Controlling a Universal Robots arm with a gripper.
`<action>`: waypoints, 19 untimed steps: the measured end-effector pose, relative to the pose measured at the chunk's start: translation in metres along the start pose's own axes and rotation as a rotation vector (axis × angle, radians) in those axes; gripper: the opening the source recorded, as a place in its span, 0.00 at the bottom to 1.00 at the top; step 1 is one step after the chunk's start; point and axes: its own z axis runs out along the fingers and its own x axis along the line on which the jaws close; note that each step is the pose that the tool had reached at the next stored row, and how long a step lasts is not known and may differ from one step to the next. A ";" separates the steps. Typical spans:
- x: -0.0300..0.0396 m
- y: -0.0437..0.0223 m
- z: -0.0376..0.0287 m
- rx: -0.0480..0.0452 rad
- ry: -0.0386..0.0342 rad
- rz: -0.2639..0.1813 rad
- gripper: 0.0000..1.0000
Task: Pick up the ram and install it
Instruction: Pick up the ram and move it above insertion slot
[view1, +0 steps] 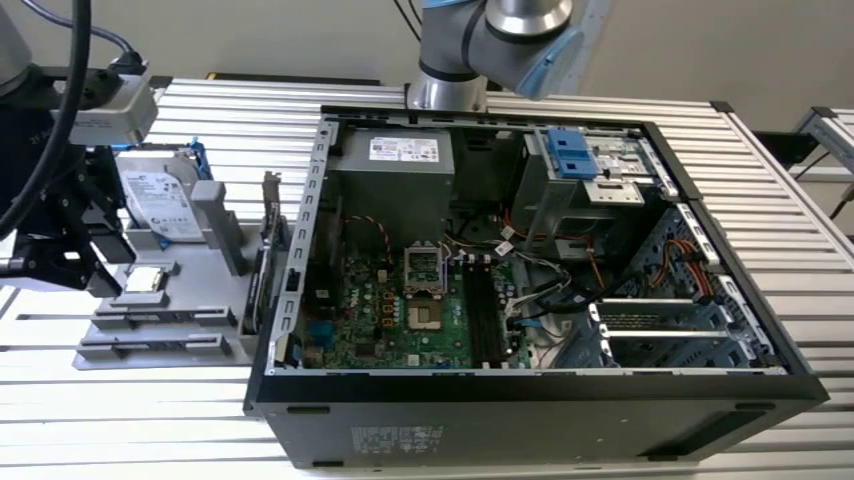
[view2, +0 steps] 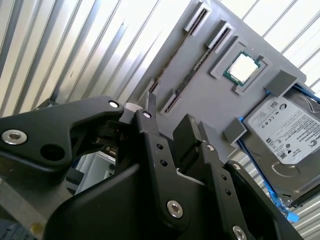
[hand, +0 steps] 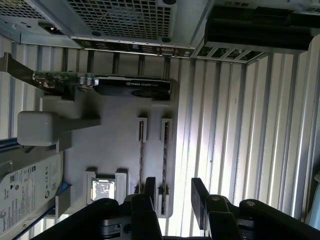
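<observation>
Two ram sticks stand on edge in parallel holders of the grey tray (hand: 120, 150): one ram stick (hand: 141, 160) nearer the processor chip, the other ram stick (hand: 164, 155) beside it. In the second wrist view they are thin dark lines, ram (view2: 175, 57) and ram (view2: 194, 74). My gripper (hand: 175, 192) hovers open over the near end of these holders with nothing between its fingers (hand: 150, 187). In the second wrist view the gripper (view2: 169, 117) sits just short of the holders' ends. In the exterior view the gripper (view1: 80, 270) hangs over the tray at the left.
The open computer case (view1: 534, 385) lies at the exterior view's centre, with long memory slots (view1: 483, 310) on its motherboard. The tray also carries a hard drive (view1: 160, 200), a silver processor chip (view1: 144, 278) and a graphics card (hand: 132, 86). The slatted table (view1: 134, 420) lies all round.
</observation>
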 end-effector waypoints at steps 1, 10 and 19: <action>0.0000 0.0000 0.0000 0.0001 0.0000 0.000 1.00; 0.0002 -0.0041 0.0012 -0.0001 0.0001 0.000 1.00; 0.0004 -0.0052 0.0032 -0.0002 0.0001 0.000 1.00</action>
